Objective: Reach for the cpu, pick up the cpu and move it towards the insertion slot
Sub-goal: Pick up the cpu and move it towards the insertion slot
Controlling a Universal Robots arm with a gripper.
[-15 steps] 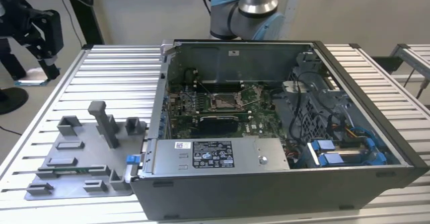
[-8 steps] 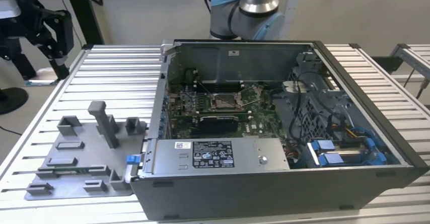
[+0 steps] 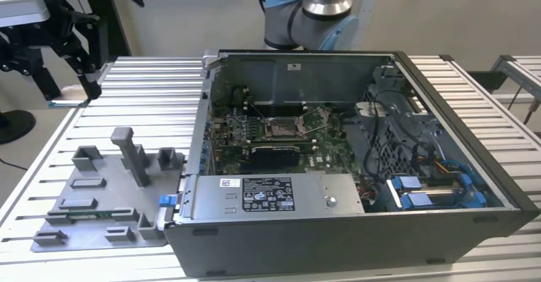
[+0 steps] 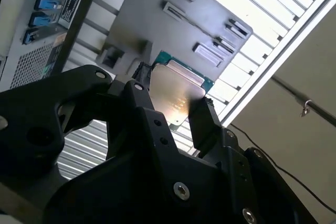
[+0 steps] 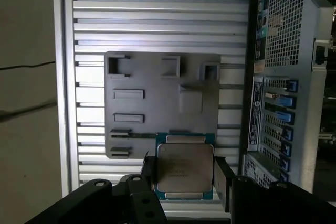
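Observation:
The cpu is a flat square chip with a pale silvery top and a thin green edge. In both wrist views my gripper is shut on it, one black finger on each of two opposite edges. It hangs high above the grey fixture plate, tilted in the second wrist view, where the cpu sits between the gripper fingers. In the exterior view the gripper hangs at the far left, beyond the plate. The insertion slot, a silver-framed socket with a dark centre, lies on the green board inside the open computer case.
The fixture plate carries several grey blocks and an upright post. The case's rear panel with blue ports stands beside the plate. Cables and blue drive brackets fill the case at the exterior view's right. The arm's base rises behind the case.

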